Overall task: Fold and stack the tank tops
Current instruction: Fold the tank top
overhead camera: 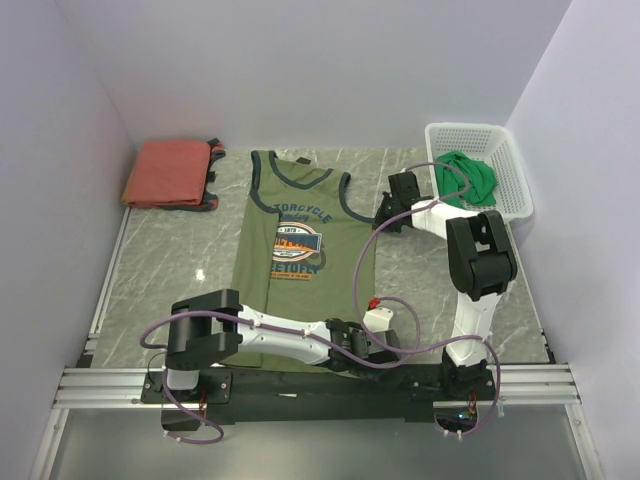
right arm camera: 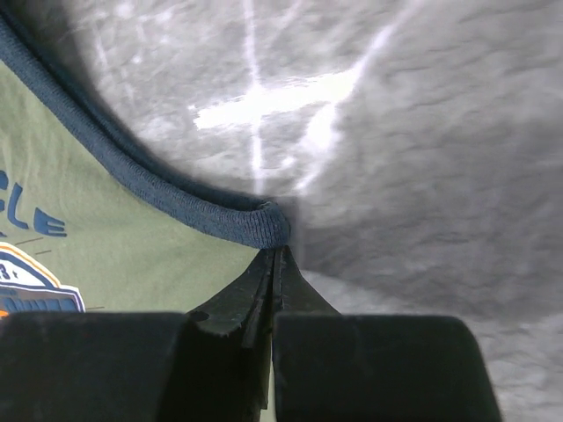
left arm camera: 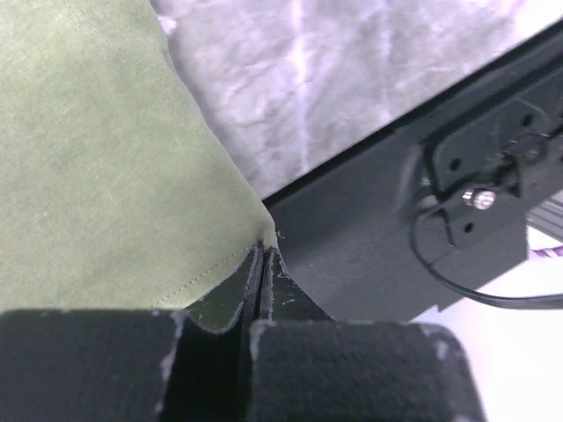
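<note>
Left wrist view first: what do we have at the near edge?

We have the left end effector point(left arm camera: 264, 253) pinched shut on the bottom hem corner of the olive tank top point(left arm camera: 97, 176). The corner lies just where the cloth meets the black rail point(left arm camera: 369, 229) along the near side of the bench point(left arm camera: 352, 79). Seen from above, that corner is at about 5 o'clock of the garment.

And the garment itself?

We see it in the middle of the bench with its left side folded in over the front, chest graphic up and neck toward 12 o'clock.

What do we make of the right end effector point(right arm camera: 274, 257), further out?

We read it as closed tight too. Its tips grip the navy trim point(right arm camera: 176, 198) at the bottom of the armhole, at roughly 2 o'clock of the garment. Both arms hold the same side edge.

And at the far end?

We find the rust-red tank top point(overhead camera: 168, 172) lying folded at 10 o'clock, close to the left wall. At 1 o'clock, in the far corner, stands the white basket point(overhead camera: 505, 140), and the bright green tank top point(overhead camera: 468, 175) is bunched inside it.
</note>
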Robot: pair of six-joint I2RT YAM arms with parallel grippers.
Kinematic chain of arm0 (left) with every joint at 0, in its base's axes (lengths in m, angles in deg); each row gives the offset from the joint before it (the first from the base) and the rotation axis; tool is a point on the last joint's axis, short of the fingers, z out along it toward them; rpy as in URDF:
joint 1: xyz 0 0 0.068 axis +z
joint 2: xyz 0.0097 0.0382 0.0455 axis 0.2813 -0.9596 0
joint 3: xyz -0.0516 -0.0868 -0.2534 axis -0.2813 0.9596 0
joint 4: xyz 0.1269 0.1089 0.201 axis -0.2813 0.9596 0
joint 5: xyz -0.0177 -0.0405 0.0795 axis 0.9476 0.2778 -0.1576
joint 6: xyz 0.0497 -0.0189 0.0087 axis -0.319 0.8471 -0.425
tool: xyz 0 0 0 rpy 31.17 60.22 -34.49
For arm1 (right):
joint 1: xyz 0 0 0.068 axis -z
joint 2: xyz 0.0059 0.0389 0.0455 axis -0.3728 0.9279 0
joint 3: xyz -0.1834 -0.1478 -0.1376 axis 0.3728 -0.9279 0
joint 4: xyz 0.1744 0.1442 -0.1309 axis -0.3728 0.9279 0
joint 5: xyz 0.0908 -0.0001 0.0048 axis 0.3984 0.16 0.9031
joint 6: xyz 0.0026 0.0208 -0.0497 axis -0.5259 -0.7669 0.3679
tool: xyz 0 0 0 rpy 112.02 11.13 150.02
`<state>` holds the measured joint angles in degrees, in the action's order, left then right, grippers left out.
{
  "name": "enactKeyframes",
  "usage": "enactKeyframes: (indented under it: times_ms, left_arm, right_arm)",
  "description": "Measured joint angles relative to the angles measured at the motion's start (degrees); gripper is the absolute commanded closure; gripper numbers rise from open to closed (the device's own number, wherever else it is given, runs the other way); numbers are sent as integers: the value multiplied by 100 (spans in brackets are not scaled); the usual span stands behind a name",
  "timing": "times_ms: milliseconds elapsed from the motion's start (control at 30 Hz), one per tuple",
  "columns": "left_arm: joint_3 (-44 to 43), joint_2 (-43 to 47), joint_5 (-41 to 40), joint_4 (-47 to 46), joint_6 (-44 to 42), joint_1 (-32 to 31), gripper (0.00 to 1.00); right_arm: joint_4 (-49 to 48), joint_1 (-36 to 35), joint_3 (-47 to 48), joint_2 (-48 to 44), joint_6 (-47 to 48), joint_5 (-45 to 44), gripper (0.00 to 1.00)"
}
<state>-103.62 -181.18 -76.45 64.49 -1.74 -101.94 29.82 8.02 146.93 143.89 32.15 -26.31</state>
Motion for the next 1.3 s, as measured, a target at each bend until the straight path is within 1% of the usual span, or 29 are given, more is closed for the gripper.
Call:
enactKeyframes:
  times_ms: [167, 300, 467, 667, 833, 967, 1100, 1300]
  left_arm:
    - [-120, 7, 2, -122, -111, -90, 100]
    - [-17, 254, 0, -293, -107, -111, 99]
    - [505, 990, -68, -621, -31, -109, 99]
    - [1403, 1939, -304, -892, 304, -37, 100]
    - [2144, 2841, -632, -815, 796, -2, 99]
    - [2682, 3624, -903, -505, 1283, 0, 99]
    - [3143, 4269, -1075, -101, 1808, 4, 100]
    - [3539, 4809, -1185, 568, 2387, 4, 99]
  right_arm:
    - [79, 262, -90, -111, 0, 46, 100]
    - [247, 376, -90, -284, 2, 2, 100]
    - [391, 350, -72, -529, 2, -68, 100]
    - [625, 125, 197, -564, 0, -146, 100]
    - [857, -256, 780, -463, -42, -258, 100]
    - [929, -612, 1333, -203, -133, -330, 100]
    - [1156, -1001, 2059, 332, -229, -387, 100]
    - [1532, -1517, 3088, 1202, -332, -518, 100]
